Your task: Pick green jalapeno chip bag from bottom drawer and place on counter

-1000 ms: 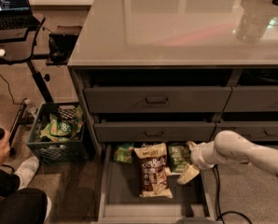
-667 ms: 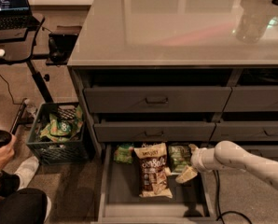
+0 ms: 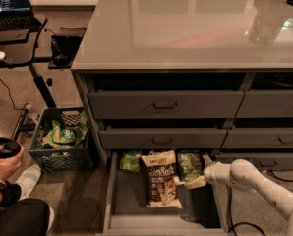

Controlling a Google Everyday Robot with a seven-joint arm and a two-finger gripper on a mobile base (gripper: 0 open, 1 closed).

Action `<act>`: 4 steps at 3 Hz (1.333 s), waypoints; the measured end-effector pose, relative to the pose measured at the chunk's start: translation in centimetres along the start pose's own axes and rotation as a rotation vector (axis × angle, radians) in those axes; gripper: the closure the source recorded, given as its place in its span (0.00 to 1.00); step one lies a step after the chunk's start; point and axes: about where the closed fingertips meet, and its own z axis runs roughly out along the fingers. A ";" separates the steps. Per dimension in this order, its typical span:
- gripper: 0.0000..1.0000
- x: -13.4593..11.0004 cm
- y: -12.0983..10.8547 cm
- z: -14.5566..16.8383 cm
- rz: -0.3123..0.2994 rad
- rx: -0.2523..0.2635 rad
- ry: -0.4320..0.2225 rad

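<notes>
- Below two rows of closed drawers, the bottom drawer (image 3: 110, 195) stands pulled out, with low side walls and a front lip around a smooth grey floor.
- Bare floor shows along its left side and front.
- The right side is crowded: the arm (image 3: 249, 177) reaches in over the right wall.
- The gripper (image 3: 191, 182) sits low between a big brown bag (image 3: 161, 179) and that wall.
- It grasps nothing.
- The green jalapeno chip bag (image 3: 189, 164) lies flat at the back right, just beside the brown bag, with the gripper at its near edge.
- It is small and muted green, with pale print.
- A brighter green bag (image 3: 131, 161) lies at the back left.
- The glossy counter (image 3: 186, 33) spreads wide above.
</notes>
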 end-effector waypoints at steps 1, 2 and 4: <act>0.00 2.6 -2.2 1.4 0.105 0.036 -0.052; 0.00 2.6 -2.2 1.4 0.105 0.036 -0.052; 0.00 5.9 -4.6 5.3 0.108 0.128 -0.064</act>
